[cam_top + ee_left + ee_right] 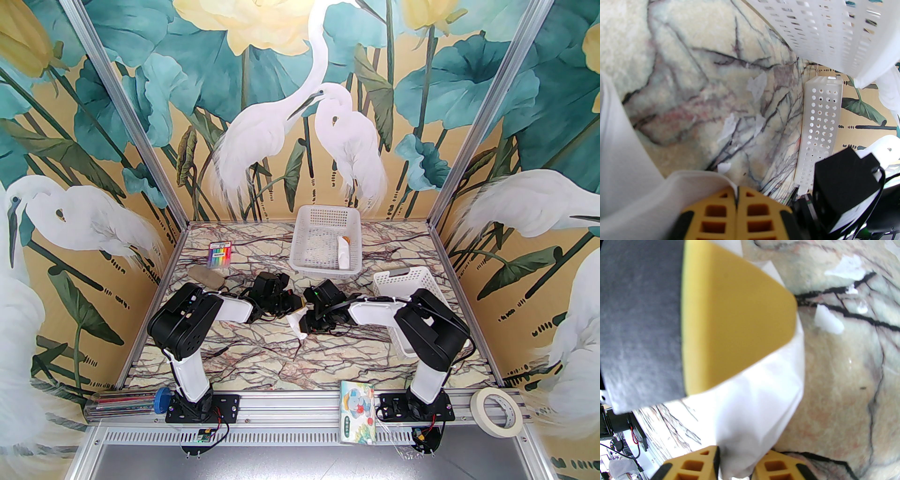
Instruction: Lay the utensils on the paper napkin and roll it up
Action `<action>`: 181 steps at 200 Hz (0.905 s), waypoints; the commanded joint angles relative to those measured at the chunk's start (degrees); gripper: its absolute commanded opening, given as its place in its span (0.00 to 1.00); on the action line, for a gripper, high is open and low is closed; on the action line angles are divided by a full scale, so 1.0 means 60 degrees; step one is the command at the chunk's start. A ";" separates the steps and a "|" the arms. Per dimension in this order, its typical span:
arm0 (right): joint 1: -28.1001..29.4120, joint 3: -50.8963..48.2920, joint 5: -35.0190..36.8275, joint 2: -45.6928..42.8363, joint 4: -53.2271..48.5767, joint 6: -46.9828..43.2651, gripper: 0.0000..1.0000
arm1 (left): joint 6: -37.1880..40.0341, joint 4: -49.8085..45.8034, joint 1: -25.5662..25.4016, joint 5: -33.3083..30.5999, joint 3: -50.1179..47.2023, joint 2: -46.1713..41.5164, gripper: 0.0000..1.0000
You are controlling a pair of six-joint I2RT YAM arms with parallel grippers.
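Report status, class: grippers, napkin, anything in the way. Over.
Left gripper shut on paper napkin. Right gripper clamped on its bunched end. Torn paper scraps on table beside them, not blocking.

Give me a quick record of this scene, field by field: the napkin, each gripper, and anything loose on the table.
napkin: white, bunched between the two grippers at mid-table
left gripper: shut, pinching an edge of the napkin
right gripper: jaws on either side of the napkin, apparently gripping it
table: marbled top
paper scraps: small, white, torn, lying loose on the table
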 commanded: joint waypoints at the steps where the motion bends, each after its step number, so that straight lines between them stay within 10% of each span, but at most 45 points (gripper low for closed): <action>1: 0.0136 -0.0242 0.0186 0.0067 -0.0692 -0.0066 0.25 | -0.0046 -0.0219 -0.0002 -0.0339 -0.0151 0.0034 0.00; 71: 0.0194 -0.0442 0.0208 0.0201 -0.1272 -0.0094 0.19 | -0.0034 -0.0448 -0.0002 -0.0141 0.0223 -0.0332 0.02; 181: -0.0014 -0.1411 -0.0089 -0.0145 -0.0113 -0.0014 0.00 | 0.1552 -0.3926 0.0815 -0.0756 0.0638 -0.3780 0.33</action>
